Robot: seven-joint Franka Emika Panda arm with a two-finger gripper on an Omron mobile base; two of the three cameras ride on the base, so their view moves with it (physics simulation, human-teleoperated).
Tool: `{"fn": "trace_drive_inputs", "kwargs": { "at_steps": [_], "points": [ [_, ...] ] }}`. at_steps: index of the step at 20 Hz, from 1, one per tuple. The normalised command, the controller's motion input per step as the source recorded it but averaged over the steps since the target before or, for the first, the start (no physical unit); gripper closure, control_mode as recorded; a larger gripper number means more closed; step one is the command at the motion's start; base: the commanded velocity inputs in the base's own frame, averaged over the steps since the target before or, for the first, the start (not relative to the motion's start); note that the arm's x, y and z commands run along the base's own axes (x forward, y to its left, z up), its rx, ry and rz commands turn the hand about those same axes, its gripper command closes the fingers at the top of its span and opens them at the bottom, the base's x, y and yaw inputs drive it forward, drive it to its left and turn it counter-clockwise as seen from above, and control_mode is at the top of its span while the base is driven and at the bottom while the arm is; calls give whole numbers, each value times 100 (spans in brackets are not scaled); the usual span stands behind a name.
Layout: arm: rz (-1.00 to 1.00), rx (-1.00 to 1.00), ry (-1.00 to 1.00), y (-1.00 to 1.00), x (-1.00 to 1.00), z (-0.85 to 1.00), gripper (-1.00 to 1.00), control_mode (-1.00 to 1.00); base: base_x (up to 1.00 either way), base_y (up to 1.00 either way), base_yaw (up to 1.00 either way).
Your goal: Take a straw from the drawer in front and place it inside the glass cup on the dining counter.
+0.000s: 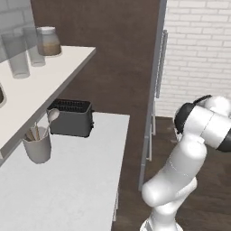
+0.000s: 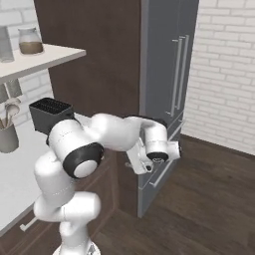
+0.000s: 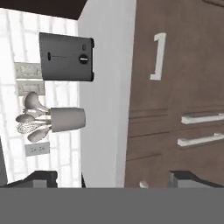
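Our fingers (image 3: 112,177) spread wide apart with nothing between them, facing brown drawer fronts (image 3: 183,131) below the white bench (image 1: 67,180), toaster (image 1: 71,117) at its back edge, utensil pot (image 1: 37,144) near its left edge.

White worktop (image 1: 67,180) on the left: near part bare, room to pass. Far end blocked by dark toaster (image 1: 71,117) against the wall, utensil pot (image 1: 38,144) just near-left of it, apart. Shelf (image 1: 40,81) overhangs the worktop's left side, carrying glasses (image 1: 16,56) and a jar (image 1: 48,41); limits height there. Right of the worktop, tall grey cabinet (image 2: 167,74) with long handles stands far. Wood floor (image 2: 209,199) on the right is open. Brown cabinet fronts (image 3: 175,87) under the worktop, handles (image 3: 201,129) sticking out; gripper (image 3: 113,177) well away from them, fingers spread.
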Motion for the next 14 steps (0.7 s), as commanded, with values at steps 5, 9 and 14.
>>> {"fn": "trace_drive_inputs", "kwargs": {
  "at_steps": [5,9,14],
  "points": [
    [18,29,0,35,34,-65,-100,-100,0,0,0],
    [12,26,0,51,22,-50,-100,-100,0,0,0],
    [9,24,-5,50,15,-31,-100,-100,0,0,0]
  ]
}}
